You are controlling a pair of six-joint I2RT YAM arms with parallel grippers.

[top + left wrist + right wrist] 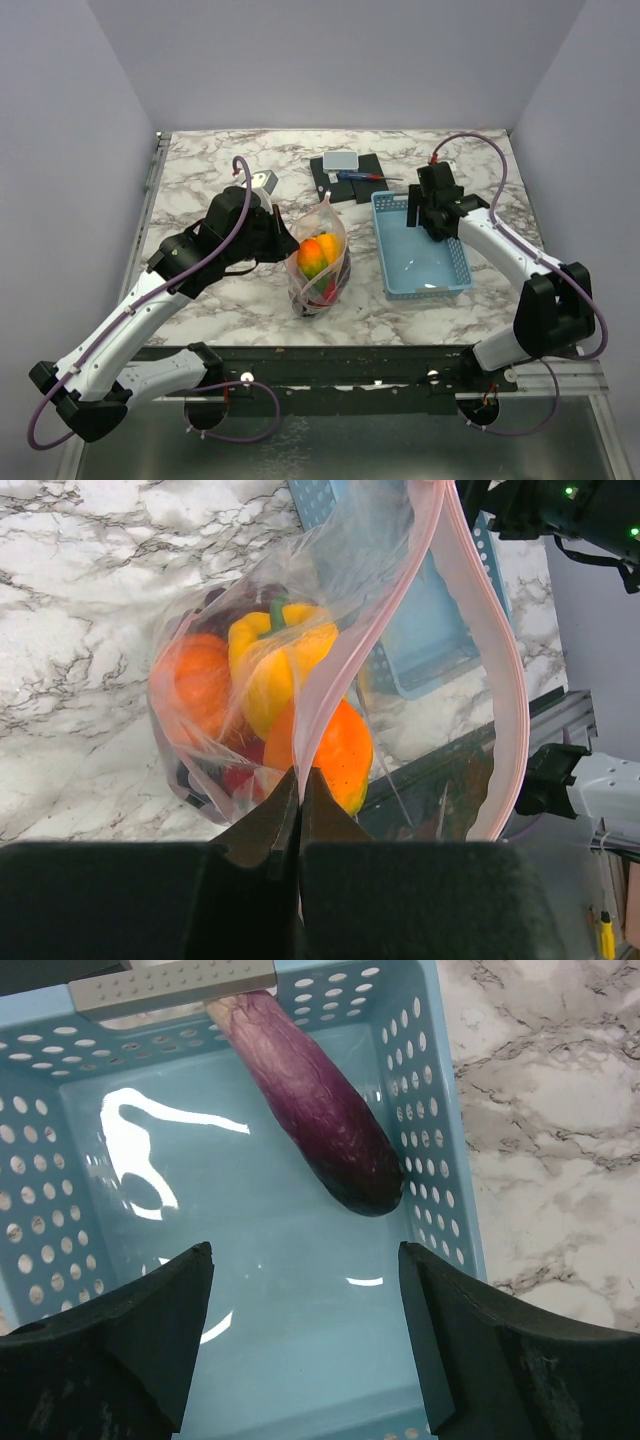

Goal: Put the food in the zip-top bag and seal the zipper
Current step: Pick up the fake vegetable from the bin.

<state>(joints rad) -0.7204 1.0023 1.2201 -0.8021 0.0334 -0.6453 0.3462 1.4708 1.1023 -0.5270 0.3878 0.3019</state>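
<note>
Left gripper (300, 802) is pinched shut on the zip-top bag (320, 262) at its zipper (495, 680), with food (275, 660) inside. Right gripper (305, 1270) hangs spread wide and empty over the basket (445, 1110). The eggplant (320, 1110) hugs the wall, so I risk a finger catching plastic (or skidding it). Only the right wrist view shows it; overhead hides it.

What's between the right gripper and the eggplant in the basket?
Nothing but bare basket floor, seen in the right wrist view. The right gripper is open over it; the eggplant lies further in, by the side wall.
</note>
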